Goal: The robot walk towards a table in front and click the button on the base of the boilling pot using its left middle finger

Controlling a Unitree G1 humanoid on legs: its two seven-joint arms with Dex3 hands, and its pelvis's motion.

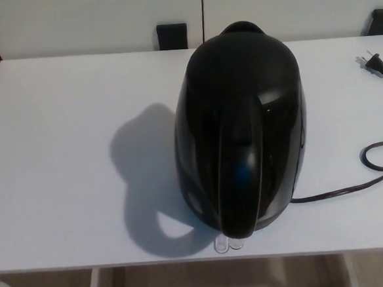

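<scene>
A glossy black boiling pot (240, 127) stands on a white table (61, 159), a little right of the middle, seen from above. Its handle (240, 179) points toward me and its spout toward the far edge. A small clear button tab (227, 244) pokes out from the base under the handle, close to the table's front edge. Neither of my hands shows in the head view.
A black power cord (352, 186) runs from the pot's base to the right, loops, and ends in a plug (372, 62) at the far right. Two dark blocks (172, 36) sit behind the table against a pale wall. The pot's shadow falls to its left.
</scene>
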